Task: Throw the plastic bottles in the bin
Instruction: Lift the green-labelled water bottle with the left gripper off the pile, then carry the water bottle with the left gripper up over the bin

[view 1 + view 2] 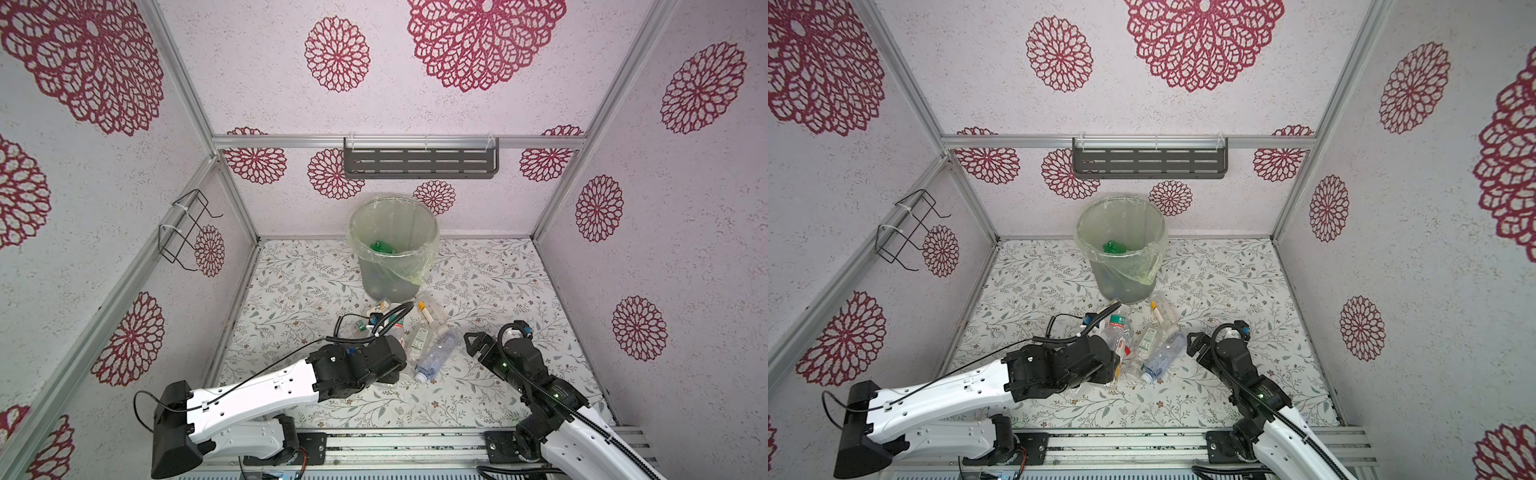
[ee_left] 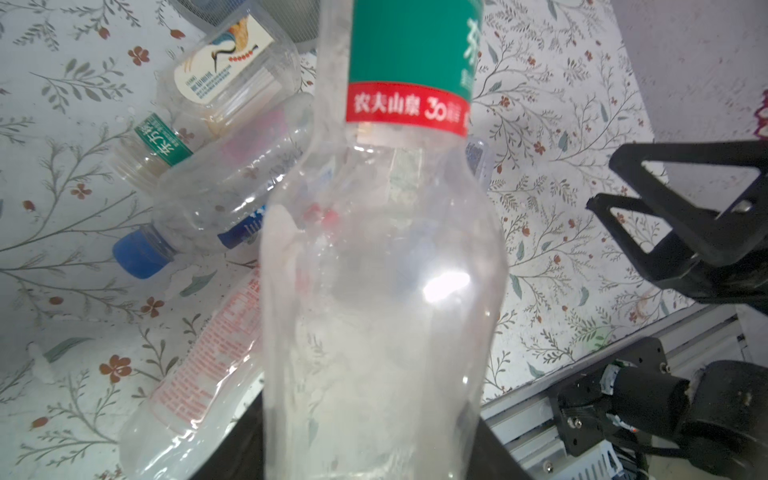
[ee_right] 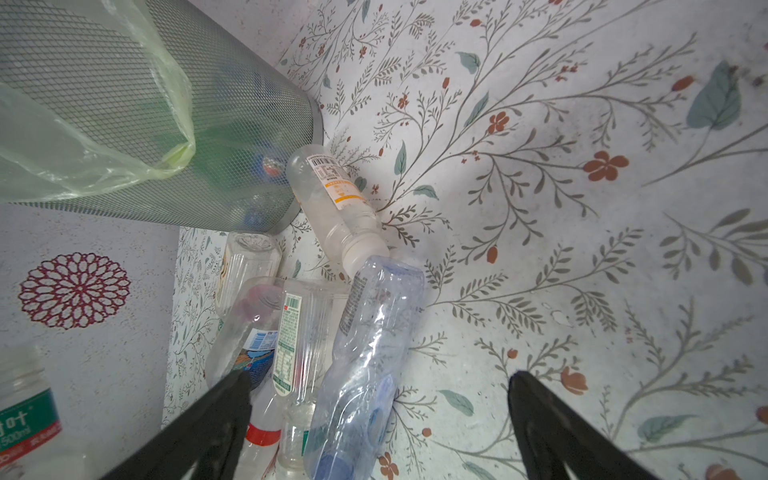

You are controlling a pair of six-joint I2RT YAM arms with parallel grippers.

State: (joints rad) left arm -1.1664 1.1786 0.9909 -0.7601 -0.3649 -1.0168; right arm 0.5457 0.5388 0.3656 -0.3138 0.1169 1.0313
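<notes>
My left gripper (image 2: 374, 449) is closing on a clear plastic bottle (image 2: 386, 270) with a green and red label; its dark jaws are on both sides of the bottle's body. In both top views this bottle (image 1: 1118, 326) points toward the bin (image 1: 432, 232), a grey mesh wastebasket with a yellowish bag and a green bottle (image 1: 384, 247) inside. Several more plastic bottles lie in a pile in front of the bin, among them a crumpled blue-capped one (image 1: 436, 353) (image 3: 374, 332) and an orange-labelled one (image 3: 332, 195). My right gripper (image 1: 473, 343) (image 3: 380, 395) stands open just right of the pile, holding nothing.
A dark slotted shelf (image 1: 419, 163) hangs on the back wall above the bin. A black wire rack (image 1: 187, 228) hangs on the left wall. Patterned walls close in three sides, and an aluminium rail (image 1: 399, 446) runs along the front edge.
</notes>
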